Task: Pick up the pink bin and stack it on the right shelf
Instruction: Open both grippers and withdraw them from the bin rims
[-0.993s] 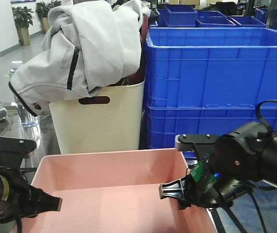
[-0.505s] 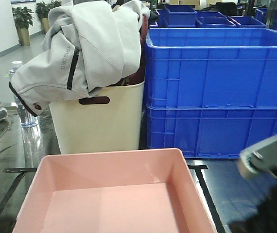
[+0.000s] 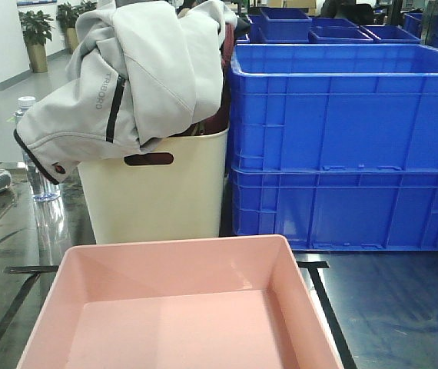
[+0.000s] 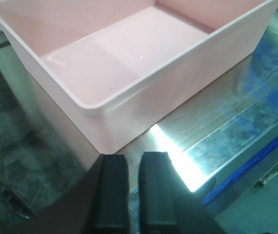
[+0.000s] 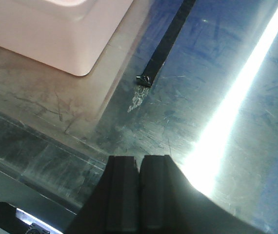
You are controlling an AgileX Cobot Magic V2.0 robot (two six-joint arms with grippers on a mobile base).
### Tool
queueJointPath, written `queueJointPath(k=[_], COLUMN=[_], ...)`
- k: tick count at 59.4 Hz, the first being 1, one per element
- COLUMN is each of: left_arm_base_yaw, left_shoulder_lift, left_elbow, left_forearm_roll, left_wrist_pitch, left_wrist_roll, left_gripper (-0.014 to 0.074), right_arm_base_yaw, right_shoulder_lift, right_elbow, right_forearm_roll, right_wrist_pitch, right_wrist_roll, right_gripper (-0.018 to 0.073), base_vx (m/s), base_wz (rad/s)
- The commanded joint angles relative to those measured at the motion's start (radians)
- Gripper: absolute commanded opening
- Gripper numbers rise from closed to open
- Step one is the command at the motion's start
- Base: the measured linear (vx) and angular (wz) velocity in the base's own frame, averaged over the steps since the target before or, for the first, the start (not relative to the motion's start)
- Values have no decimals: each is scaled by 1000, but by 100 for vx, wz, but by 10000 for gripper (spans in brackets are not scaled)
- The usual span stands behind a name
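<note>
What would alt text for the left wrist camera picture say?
An empty pink bin sits on a shiny steel shelf top. The left gripper, its black fingers nearly together, is just outside the bin's near corner, touching nothing.

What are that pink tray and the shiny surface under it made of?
The pink bin looks like moulded plastic: smooth, slightly glossy walls, rounded corners, a rolled rim. The right shelf top looks like stainless steel: it mirrors the light as a bright streak and shows fine scratches.

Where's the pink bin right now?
Front view, bottom centre: the pink bin sits on the shiny steel shelf top, just before the cream bin and blue crates.
</note>
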Motion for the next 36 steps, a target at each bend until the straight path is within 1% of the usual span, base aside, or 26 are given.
queueJointPath(k=[1, 9, 17, 18, 20, 24, 29, 32, 36], left_arm_base_yaw=[1, 1, 6, 18, 44, 123, 240, 300, 363], left_shoulder_lift=[6, 6, -29, -38, -65, -127, -224, -276, -334], left_elbow=[-26, -26, -16, -12, -4, 43, 146, 207, 284], left_forearm_roll=[-17, -17, -14, -11, 21, 41, 69, 69, 61], left_wrist_pitch=[-66, -66, -67, -70, -80, -119, -243, -317, -401], left_wrist_roll=[-9, -9, -9, 1, 24, 28, 10, 9, 8], left_gripper=[122, 73, 58, 57, 55, 54, 40, 17, -9], right_arm_base_yaw=[-6, -6, -6, -6, -6, -6, -6, -6, -6], right_shoulder_lift=[3, 3, 3, 3, 3, 3, 3, 3, 3], right_elbow=[-27, -27, -27, -27, -27, -27, -27, -27, -27], right_forearm_roll=[-17, -18, -18, -18, -18, -25, -22, -22, -22], right_wrist_pitch=[-54, -54, -54, -54, -54, -54, -54, -54, -54], right_wrist_roll=[-14, -14, -14, -14, -14, -14, -14, -14, -14], right_gripper=[11, -15, -13, -13, -12, -12, -12, -12, -12], base_vx=[0, 0, 0, 0, 0, 0, 0, 0, 0], base_wz=[0, 0, 0, 0, 0, 0, 0, 0, 0])
